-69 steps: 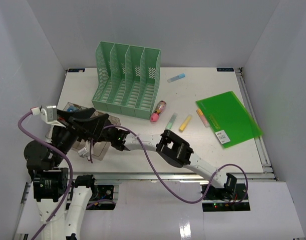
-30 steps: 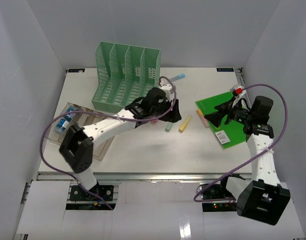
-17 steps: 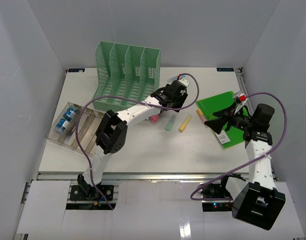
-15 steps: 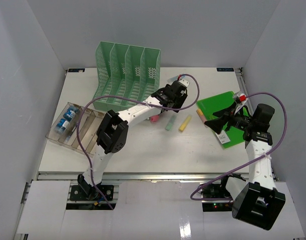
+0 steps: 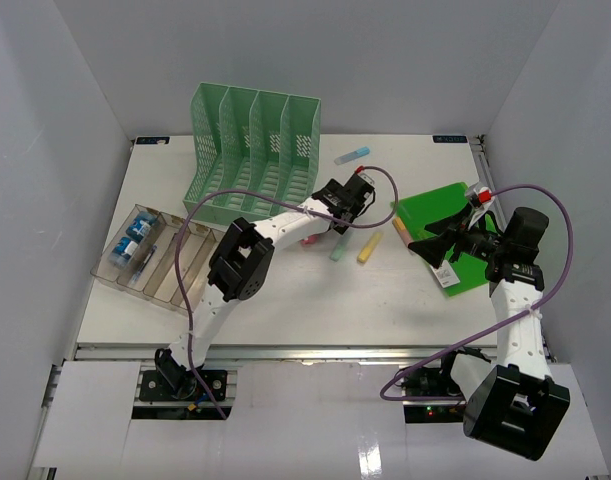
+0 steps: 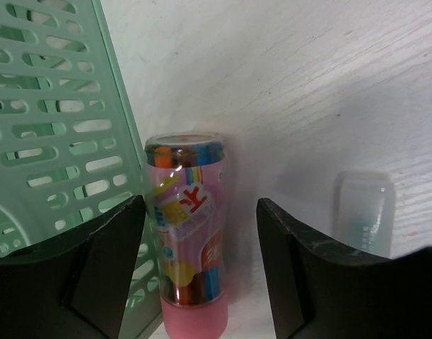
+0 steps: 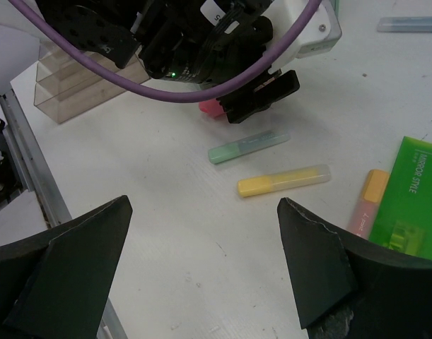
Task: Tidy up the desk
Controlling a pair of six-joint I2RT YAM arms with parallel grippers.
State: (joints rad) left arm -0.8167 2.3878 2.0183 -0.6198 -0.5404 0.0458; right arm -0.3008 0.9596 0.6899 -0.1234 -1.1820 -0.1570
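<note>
Straddling the pink tube, the left gripper has its fingers apart, one on each side and neither touching it; nothing is held. The tube lies flat on the desk, close against the foot of the rack at the rack's 5 o'clock. The right gripper hangs wide open and empty over the folder at the desk's 3 o'clock. The desk is the white top filling the workspace, with the tray at its 9 o'clock and the rack at its 11 o'clock. Loose on it are a green marker, a yellow marker, an orange marker at the folder's edge, and a blue marker near 12 o'clock.

Judgement: the desk is rigid, fixed and smooth, so it is not to be gripped and small items may skid on it. The tube looks light, stiff and glossy, round enough to roll. Best hold is across its mid-body. The rack wall leaves little room for the finger on that side.
</note>
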